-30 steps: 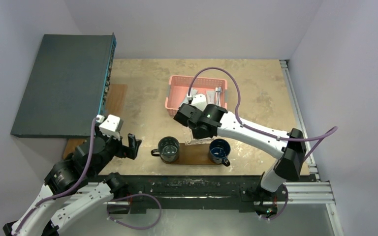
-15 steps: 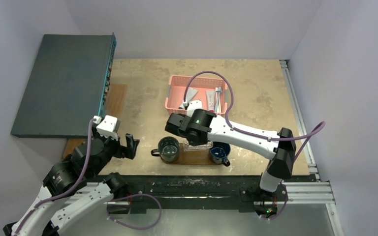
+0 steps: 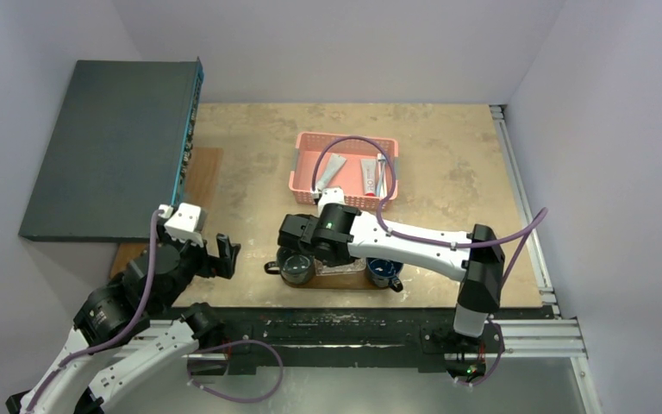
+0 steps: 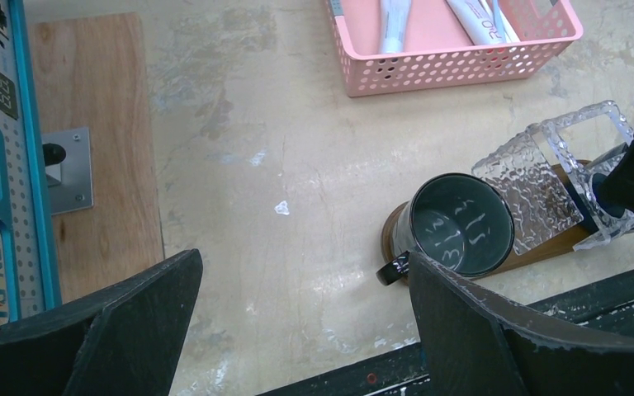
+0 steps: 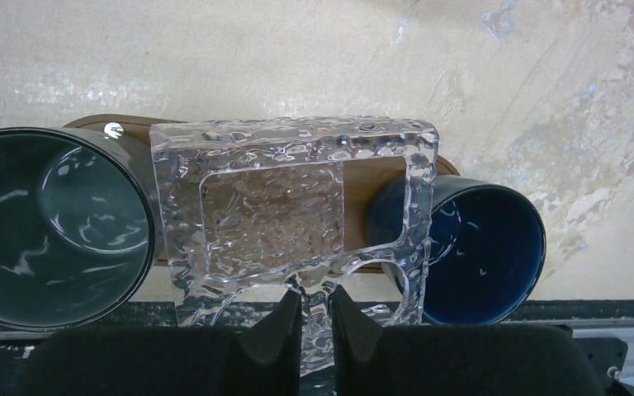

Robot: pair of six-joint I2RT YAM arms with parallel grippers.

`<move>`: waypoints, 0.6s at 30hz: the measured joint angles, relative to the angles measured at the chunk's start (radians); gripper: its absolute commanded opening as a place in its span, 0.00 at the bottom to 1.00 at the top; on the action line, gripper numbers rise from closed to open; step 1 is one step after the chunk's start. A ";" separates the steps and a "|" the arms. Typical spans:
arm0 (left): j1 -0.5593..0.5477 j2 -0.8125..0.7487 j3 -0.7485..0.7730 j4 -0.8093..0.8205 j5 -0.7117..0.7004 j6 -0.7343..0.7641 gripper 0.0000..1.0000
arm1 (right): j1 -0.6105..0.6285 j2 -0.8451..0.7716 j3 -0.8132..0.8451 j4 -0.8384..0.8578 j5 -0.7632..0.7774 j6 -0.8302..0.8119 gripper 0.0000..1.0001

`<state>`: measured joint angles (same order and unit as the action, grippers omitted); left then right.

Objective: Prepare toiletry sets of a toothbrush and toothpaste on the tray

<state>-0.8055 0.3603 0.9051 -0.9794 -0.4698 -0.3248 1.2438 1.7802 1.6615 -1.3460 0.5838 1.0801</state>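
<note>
Right hand [image 5: 316,322] pinches clear dish [image 5: 289,206] by its rim; left hand [image 4: 305,326] wide open, empty. Lower dish level onto tray [image 5: 91,124], clearing grey mug [image 5: 54,227] and blue mug [image 5: 479,252].

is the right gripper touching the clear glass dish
Touching. The right wrist view shows the right gripper pinching the clear dish by its near rim.

Looks like a robot lab: plain pale walls [image 3: 327,43] round a worn beige table top [image 3: 250,164], silver metal rails [image 3: 543,338] at the near edge, a big grey box with a blue front [image 3: 108,147].
</note>
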 measured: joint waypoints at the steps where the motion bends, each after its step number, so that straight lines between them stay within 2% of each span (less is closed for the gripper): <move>1: 0.000 -0.003 0.000 -0.002 -0.003 -0.002 0.95 | 0.002 0.002 0.000 0.000 0.000 0.004 0.00; 18: 0.000 -0.010 0.000 -0.010 -0.008 -0.006 0.95 | 0.035 0.029 -0.045 -0.001 -0.018 0.081 0.00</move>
<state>-0.8055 0.3508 0.9051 -0.9894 -0.4782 -0.3305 1.2785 1.8095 1.6161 -1.3472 0.5659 1.1614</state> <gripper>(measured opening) 0.949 0.164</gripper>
